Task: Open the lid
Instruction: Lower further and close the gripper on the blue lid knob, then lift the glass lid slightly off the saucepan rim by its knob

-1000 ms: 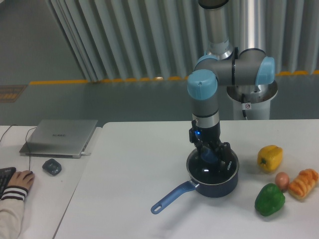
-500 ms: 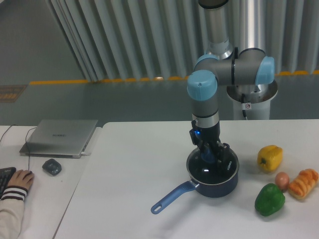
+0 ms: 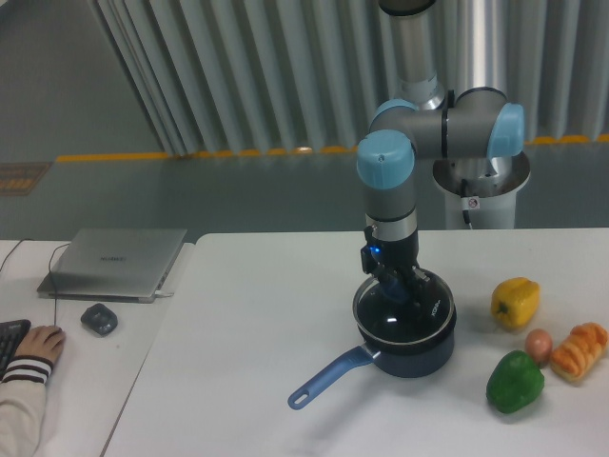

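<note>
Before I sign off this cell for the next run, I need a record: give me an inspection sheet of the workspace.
Surface: white table, no spills seen.
Job's things: lid just above the blue saucepan. Pan handle points front-left.
Clutter: yellow pepper, green pepper, small egg-like item, bread-like item at the right.
Grippers: gripper at the lid's knob, apparently shut on it.
Cables: thin cable by the laptop.
Surroundings: mouse, a person's hand at a keyboard, corrugated wall behind.
</note>
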Robot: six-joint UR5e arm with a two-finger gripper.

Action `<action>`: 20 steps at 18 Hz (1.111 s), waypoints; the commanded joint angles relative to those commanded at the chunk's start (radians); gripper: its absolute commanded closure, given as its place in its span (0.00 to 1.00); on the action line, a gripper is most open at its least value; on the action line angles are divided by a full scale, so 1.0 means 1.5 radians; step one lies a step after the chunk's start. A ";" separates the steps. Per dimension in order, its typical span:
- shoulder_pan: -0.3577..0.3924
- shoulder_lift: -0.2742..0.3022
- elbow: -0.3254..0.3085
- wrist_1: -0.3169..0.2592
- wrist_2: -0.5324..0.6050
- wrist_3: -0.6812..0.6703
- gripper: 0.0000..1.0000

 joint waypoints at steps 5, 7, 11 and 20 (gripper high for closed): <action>0.002 0.012 0.006 -0.005 -0.007 0.000 0.69; 0.002 0.013 0.007 -0.009 -0.007 0.000 0.69; 0.002 0.013 0.010 -0.009 -0.008 0.000 0.68; 0.001 0.011 0.015 -0.010 -0.007 0.000 0.68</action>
